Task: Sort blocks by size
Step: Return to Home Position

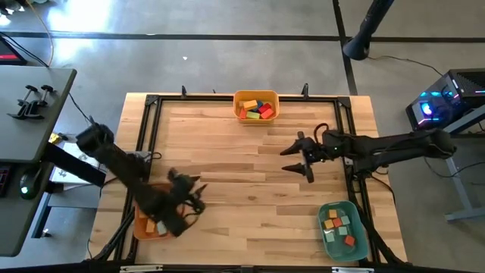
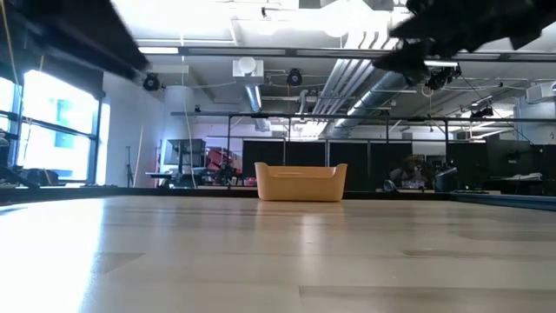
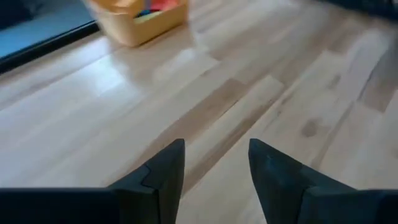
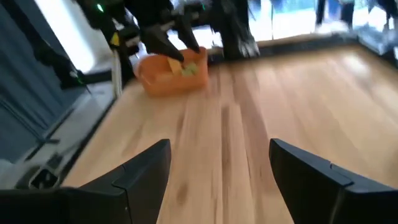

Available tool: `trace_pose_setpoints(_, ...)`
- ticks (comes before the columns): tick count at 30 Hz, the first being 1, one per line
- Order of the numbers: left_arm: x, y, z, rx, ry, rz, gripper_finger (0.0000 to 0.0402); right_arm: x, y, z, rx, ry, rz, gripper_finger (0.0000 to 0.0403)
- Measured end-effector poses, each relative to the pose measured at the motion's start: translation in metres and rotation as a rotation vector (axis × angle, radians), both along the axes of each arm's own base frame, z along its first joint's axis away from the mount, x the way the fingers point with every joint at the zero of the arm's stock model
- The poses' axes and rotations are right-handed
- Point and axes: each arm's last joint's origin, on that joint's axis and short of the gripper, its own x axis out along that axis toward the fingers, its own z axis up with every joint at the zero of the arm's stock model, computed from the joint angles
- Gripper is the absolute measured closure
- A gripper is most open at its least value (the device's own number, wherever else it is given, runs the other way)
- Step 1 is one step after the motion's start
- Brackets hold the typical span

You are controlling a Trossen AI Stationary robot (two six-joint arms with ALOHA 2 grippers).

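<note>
The blocks lie in three bins and none shows loose on the table. A yellow bin (image 1: 255,106) at the far middle holds red, orange, green and blue blocks (image 1: 258,110). An orange bin (image 1: 150,226) at the near left is partly hidden by my left arm. A teal bin (image 1: 342,230) at the near right holds several blocks (image 1: 339,224). My left gripper (image 1: 197,195) (image 3: 216,146) hovers open over bare wood just right of the orange bin. My right gripper (image 1: 294,161) (image 4: 220,144) hangs open above the table's right half, pointing left.
A black frame (image 1: 148,144) runs along the table's edges. The wood between the three bins is bare. In the low view the yellow bin (image 2: 300,183) stands at the far edge. The right wrist view shows the orange bin (image 4: 174,73) with my left arm above it.
</note>
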Motion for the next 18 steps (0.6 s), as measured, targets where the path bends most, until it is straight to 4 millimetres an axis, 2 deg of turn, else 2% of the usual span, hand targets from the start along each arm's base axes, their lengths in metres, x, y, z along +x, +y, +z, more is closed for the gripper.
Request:
trace_pose_setpoints(3,0.027,0.014,-0.018,0.027,0.049,-0.082,0.025,-0.012,0.0,-0.004,0.031,0.101,-0.012,0.0135)
trace_pose_setpoints(6,0.052,0.032,-0.035,-0.007,0.013,-0.177,0.0264,-0.019,0.003,-0.01,0.049,0.191,-0.006,0.0135)
trace_pose_setpoints(10,0.075,0.063,-0.045,-0.029,-0.223,-0.37,0.0279,-0.022,0.012,-0.025,-0.01,0.197,0.071,0.0135)
trace_pose_setpoints(14,0.068,0.103,-0.044,0.014,-0.524,-0.455,0.0289,-0.029,0.018,-0.037,-0.028,0.083,0.109,0.0146)
trace_pose_setpoints(18,0.043,0.141,-0.045,0.044,-0.654,-0.439,0.0297,-0.045,0.015,-0.037,-0.026,-0.063,0.08,0.0183)
